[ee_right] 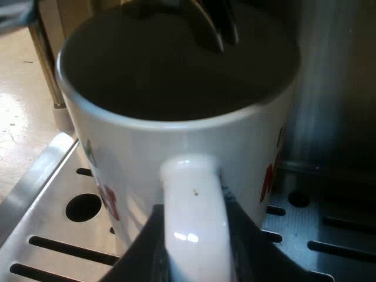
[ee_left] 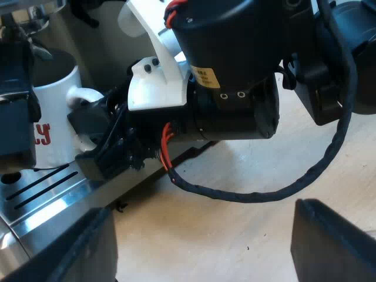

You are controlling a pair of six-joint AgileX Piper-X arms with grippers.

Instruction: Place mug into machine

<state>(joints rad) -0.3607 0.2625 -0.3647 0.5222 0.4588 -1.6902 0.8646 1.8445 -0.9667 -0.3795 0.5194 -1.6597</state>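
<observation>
A white mug (ee_right: 141,153) with red lettering sits over the espresso machine's slotted drip tray (ee_right: 47,241), under the dark spout (ee_right: 211,23). My right gripper (ee_right: 194,252) is shut on the mug's handle (ee_right: 194,200), a black finger (ee_right: 144,249) on each side. From the left wrist view, the mug (ee_left: 56,117) stands on the tray (ee_left: 44,191) with the right gripper (ee_left: 97,135) at its handle. Whether the mug's base touches the tray I cannot tell. My left gripper (ee_left: 205,247) hangs open above the wooden table, holding nothing.
A metal steam wand (ee_right: 44,59) comes down beside the mug. The machine's dark front (ee_left: 14,111) stands close to the mug. The right arm's body (ee_left: 235,76) spans the space between my left gripper and the machine. Light wooden table (ee_left: 235,229) lies below.
</observation>
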